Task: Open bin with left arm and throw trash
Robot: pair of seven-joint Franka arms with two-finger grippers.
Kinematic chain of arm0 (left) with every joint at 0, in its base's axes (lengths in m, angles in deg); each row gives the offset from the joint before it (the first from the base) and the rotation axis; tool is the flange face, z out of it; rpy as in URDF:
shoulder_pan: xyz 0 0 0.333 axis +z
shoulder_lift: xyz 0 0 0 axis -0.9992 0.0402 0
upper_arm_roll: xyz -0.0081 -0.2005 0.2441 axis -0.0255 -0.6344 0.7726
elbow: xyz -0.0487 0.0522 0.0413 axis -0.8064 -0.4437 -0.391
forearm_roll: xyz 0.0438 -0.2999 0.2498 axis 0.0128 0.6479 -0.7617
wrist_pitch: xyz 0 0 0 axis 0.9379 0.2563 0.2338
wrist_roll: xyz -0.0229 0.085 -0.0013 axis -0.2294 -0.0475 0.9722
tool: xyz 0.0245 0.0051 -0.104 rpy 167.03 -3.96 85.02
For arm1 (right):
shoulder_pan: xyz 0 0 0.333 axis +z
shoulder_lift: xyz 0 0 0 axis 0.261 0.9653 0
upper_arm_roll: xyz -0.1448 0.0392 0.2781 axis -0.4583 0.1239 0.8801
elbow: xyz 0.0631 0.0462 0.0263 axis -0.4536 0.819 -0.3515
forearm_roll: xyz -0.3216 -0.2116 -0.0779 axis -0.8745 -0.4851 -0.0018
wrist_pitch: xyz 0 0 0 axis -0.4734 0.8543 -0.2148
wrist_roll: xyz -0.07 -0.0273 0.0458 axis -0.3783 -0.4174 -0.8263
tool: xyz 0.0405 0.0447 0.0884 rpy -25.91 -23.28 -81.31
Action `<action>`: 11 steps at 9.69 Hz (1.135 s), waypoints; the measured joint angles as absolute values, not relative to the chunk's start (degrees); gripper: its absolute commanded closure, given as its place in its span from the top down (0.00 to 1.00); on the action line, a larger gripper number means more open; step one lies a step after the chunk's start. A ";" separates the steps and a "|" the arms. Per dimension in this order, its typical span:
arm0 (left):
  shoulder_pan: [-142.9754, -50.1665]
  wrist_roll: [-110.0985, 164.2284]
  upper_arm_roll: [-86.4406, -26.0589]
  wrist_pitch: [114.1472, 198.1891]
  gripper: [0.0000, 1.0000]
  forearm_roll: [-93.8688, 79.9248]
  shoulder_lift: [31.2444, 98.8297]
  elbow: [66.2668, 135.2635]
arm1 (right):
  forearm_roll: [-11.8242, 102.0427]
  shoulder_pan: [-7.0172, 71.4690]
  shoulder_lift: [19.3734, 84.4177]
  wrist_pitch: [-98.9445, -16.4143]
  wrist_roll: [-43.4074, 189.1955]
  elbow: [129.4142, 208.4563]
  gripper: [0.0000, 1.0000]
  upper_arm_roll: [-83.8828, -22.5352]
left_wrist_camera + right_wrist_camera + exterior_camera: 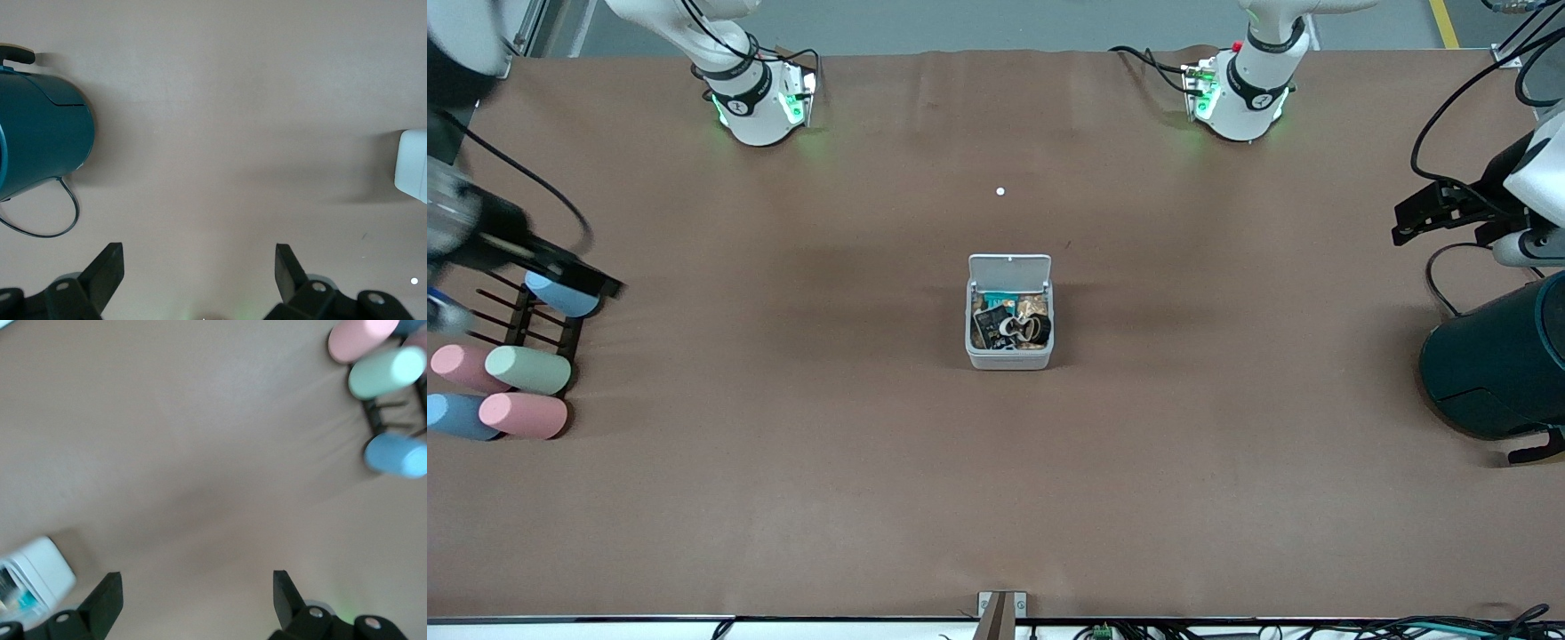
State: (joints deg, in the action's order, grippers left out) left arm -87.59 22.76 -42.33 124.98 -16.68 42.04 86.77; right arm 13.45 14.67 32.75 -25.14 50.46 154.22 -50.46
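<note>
The bin (pixel 1009 351) stands at the middle of the table with its white lid (pixel 1009 268) hinged up and open. Inside lie the flat black packet (pixel 989 326), the white scrap (pixel 1013 327) and the dark tape ring (pixel 1037 331). My left gripper (pixel 1430 213) is open and empty, up over the table at the left arm's end, above the teal container; in the left wrist view (pixel 198 267) a corner of the bin (pixel 412 165) shows. My right gripper (pixel 574 276) is open and empty over the cylinder rack; in the right wrist view (pixel 197 595) the bin (pixel 37 573) shows.
A large dark teal round container (pixel 1498 364) lies at the left arm's end and shows in the left wrist view (pixel 40 143). Pastel cylinders (pixel 527 369) and a dark rack (pixel 525 320) are at the right arm's end. A tiny white dot (pixel 1000 191) lies between the bases and the bin.
</note>
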 measured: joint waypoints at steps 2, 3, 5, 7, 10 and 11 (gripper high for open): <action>-87.58 22.76 -42.33 124.98 1.00 -16.68 42.09 86.74 | 13.16 8.94 25.23 -20.41 70.41 157.02 0.99 -50.51; -87.57 22.76 -42.32 124.98 1.00 -16.68 42.09 86.74 | 11.94 8.22 23.02 -20.05 75.68 157.01 0.99 -50.44; -87.60 22.76 -42.32 124.98 1.00 -16.68 42.09 86.74 | 10.90 8.50 22.06 -20.64 77.80 154.97 1.00 -49.31; -87.62 22.76 -42.33 124.97 1.00 -16.68 42.09 86.74 | 10.23 10.71 23.83 -21.30 77.01 154.67 1.00 -48.84; -87.62 22.76 -42.33 124.98 1.00 -16.68 42.09 86.73 | 9.44 12.48 27.65 -21.96 74.37 153.71 1.00 -48.77; -87.63 22.76 -42.33 124.98 1.00 -16.68 42.09 86.73 | 8.99 13.12 27.87 -21.95 73.51 153.43 0.99 -48.78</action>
